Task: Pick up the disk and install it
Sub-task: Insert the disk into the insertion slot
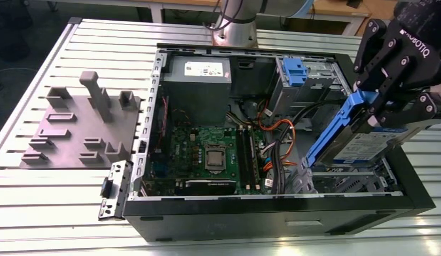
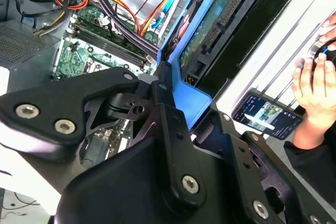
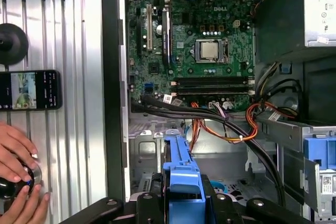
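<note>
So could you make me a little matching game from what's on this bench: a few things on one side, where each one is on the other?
Things:
1. disk
2. phone
3. grey fixture block
4. processor

Places:
A. on the green board inside the computer case
B. lying on the slatted table near a person's hands
C. clamped in the gripper
D. on the table, at the exterior view's left of the case

Pairs: 1-C, 2-B, 3-D, 4-A

Slatted metal table (image 1: 35, 213), wooden desks (image 1: 178, 4) behind
</note>
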Controlling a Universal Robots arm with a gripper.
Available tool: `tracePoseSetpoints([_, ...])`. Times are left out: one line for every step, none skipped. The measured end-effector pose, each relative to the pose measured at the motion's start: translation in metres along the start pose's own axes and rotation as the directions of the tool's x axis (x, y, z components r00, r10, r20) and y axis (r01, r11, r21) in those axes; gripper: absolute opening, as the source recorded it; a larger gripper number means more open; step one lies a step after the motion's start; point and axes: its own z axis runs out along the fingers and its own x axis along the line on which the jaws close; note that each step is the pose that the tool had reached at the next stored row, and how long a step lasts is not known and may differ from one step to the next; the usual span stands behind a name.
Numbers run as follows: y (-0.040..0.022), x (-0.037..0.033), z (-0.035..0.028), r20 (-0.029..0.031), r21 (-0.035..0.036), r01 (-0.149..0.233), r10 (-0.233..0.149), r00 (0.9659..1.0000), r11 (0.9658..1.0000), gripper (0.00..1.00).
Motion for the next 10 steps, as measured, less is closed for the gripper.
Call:
tracePoseSetpoints([0.0, -0.0002, 0.0006, 0.0, 0.0001, -0.005, 0.005, 1.0, 1.0, 0.36])
tracePoseSetpoints([0.0, -0.0002, 0.0014, 0.0001, 0.0001, -0.009, 0.009, 1.0, 1.0, 0.36])
tracePoseSetpoints([-0.0001, -0.0002, 0.0021, 0.0, 0.0001, -0.013, 0.013, 0.9999, 0.9999, 0.36])
tracePoseSetpoints([-0.0005, -0.0003, 0.0029, -0.0001, 0.0002, -0.016, 0.016, 0.9999, 0.9999, 0.36])
tracePoseSetpoints([-0.0005, -0.0003, 0.0038, -0.0001, 0.0003, -0.019, 0.019, 0.9998, 0.9998, 0.36])
tracePoseSetpoints([-0.0008, -0.0003, 0.0049, -0.0001, 0.0003, -0.023, 0.023, 0.9997, 0.9997, 0.36])
tracePoseSetpoints([-0.001, -0.0002, 0.0057, -0.0005, 0.0004, -0.027, 0.027, 0.9996, 0.9996, 0.36])
tracePoseSetpoints([-0.0011, -0.0003, 0.0065, -0.0007, 0.0005, -0.032, 0.032, 0.9995, 0.9995, 0.36])
tracePoseSetpoints([-0.0014, -0.0003, 0.0077, 0.0002, 0.0006, -0.036, 0.036, 0.9993, 0.9993, 0.36])
tracePoseSetpoints([-0.0015, -0.0002, 0.0085, 0.0, 0.0006, -0.039, 0.039, 0.9992, 0.9992, 0.36])
